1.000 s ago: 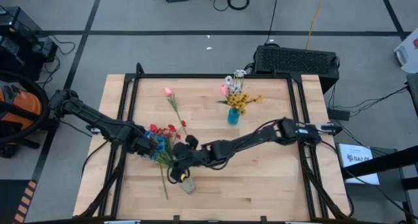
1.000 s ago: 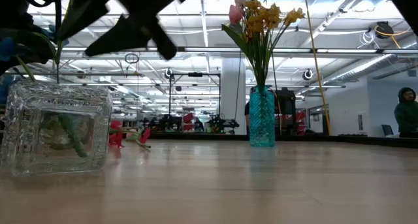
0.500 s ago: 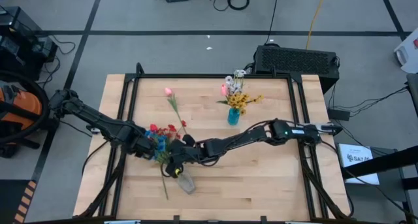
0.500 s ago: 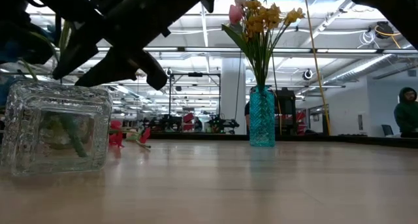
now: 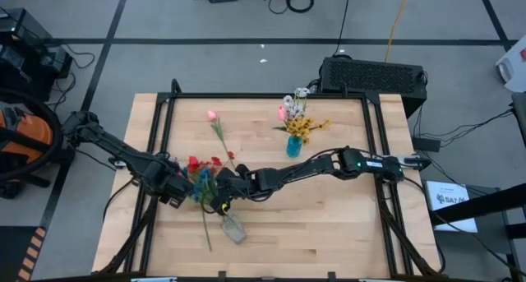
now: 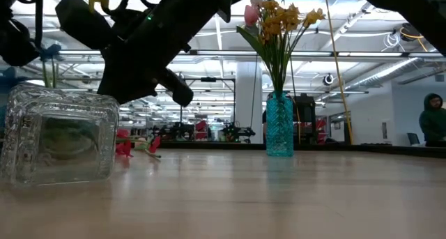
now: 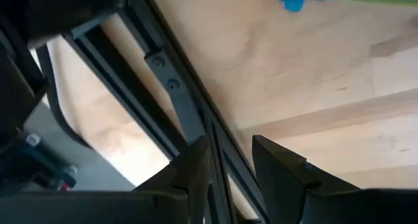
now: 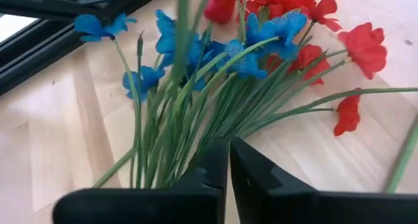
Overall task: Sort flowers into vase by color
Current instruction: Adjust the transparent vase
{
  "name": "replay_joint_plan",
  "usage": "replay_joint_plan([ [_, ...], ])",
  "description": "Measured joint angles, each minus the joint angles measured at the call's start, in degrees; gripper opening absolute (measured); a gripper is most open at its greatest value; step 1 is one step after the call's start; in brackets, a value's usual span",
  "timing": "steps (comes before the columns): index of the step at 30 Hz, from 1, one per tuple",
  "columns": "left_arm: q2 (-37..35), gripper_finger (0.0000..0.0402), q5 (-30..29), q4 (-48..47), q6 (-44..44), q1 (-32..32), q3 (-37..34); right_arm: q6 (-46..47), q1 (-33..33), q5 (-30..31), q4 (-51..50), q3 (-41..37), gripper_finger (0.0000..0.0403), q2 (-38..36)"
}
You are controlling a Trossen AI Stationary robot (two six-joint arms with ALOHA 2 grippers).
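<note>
A bunch of red and blue flowers (image 5: 201, 173) with green stems is at the table's left middle, its heads (image 8: 261, 28) spreading beyond my right gripper (image 8: 228, 145). That gripper (image 5: 214, 198) reaches in from the right and is shut at the stems. My left gripper (image 5: 181, 190) is open just left of the bunch, with nothing between its fingers (image 7: 228, 155). A clear glass vase (image 5: 234, 229) sits near the front. One pink tulip (image 5: 212, 116) lies flat on the table. A teal vase (image 5: 293, 146) holds yellow, pink and white flowers. My right gripper is closed where the green stems (image 8: 212, 129) bunch together below the blue and red heads. Some stems pass behind the fingertips; whether any are caught, I cannot tell. The fingers slant down from the table's right side.
A black frame rail (image 7: 176, 93) runs along the table's left edge, close under my left gripper. The glass vase (image 6: 59, 138) is just near-side of both grippers. The table's right half has bare wood (image 5: 329, 216).
My right gripper has moved down and slightly toward the table's far side, into the bunch of red and blue flowers, and has shut at the stems. The blue sprays have shifted a little in the low view.
</note>
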Motion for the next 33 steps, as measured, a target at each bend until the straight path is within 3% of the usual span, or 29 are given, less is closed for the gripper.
replay_joint_plan([
  [5, -2.3, 0.0125, -5.0, -2.3, -1.9, -1.8, 1.7, 0.0, 0.0, -0.2, -2.3, 0.0, 0.0014, -2.5],
  [12, -6.1, 0.0125, -10.6, -6.7, -4.5, -4.8, 7.7, -0.3, -1.3, -0.4, -4.6, 0.0, 0.0056, -6.6],
  [17, -7.9, 0.0125, -14.1, -6.7, -4.3, -7.5, 10.5, -1.8, -1.4, -9.2, -3.6, 0.0, 0.0101, -7.4],
  [20, -8.4, 0.0125, -17.9, -6.6, -4.0, -9.5, 12.0, -1.9, -0.9, -13.5, -2.9, 0.0, 0.0133, -7.4],
  [25, -9.1, 0.0125, -26.2, -6.3, -3.1, -13.8, 14.0, -1.2, 0.4, -13.2, -2.8, 0.0, 0.0173, -7.4],
  [33, -9.6, 0.0125, -38.9, -2.9, -3.0, -21.9, 14.1, 4.3, 2.5, -13.1, -4.1, 0.0, 0.018, -7.4],
])
